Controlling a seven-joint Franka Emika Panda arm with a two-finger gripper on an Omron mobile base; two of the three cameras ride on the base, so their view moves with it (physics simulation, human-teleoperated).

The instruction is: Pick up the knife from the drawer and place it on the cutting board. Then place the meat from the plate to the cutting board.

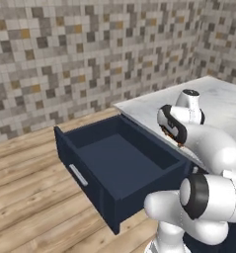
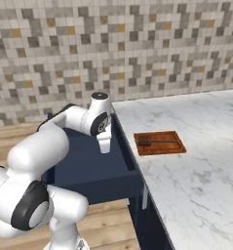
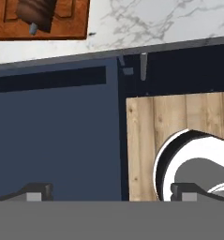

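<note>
**Drawer open, gripper empty above it**

Nearest, the drawer (image 1: 120, 168) stands pulled out from under the counter (image 2: 201, 161), its silver handle (image 1: 78, 175) on the front panel. Its navy floor looks bare in every view; no knife can be made out inside, though the arm hides part of it in the right base view.

The gripper (image 3: 108, 193) hangs over the drawer's right side, close to the counter edge, fingers spread wide apart with nothing between them. That pose suits a move between drawer and counter, I judge.

Farther right, the board (image 2: 160, 142) lies flat on the marble near the counter's edge. On it rests a dark object with a grey tip, (image 3: 37, 14) possibly the knife's handle or the meat; I cannot tell which. Behind everything runs the tiled wall (image 1: 90, 49).
</note>
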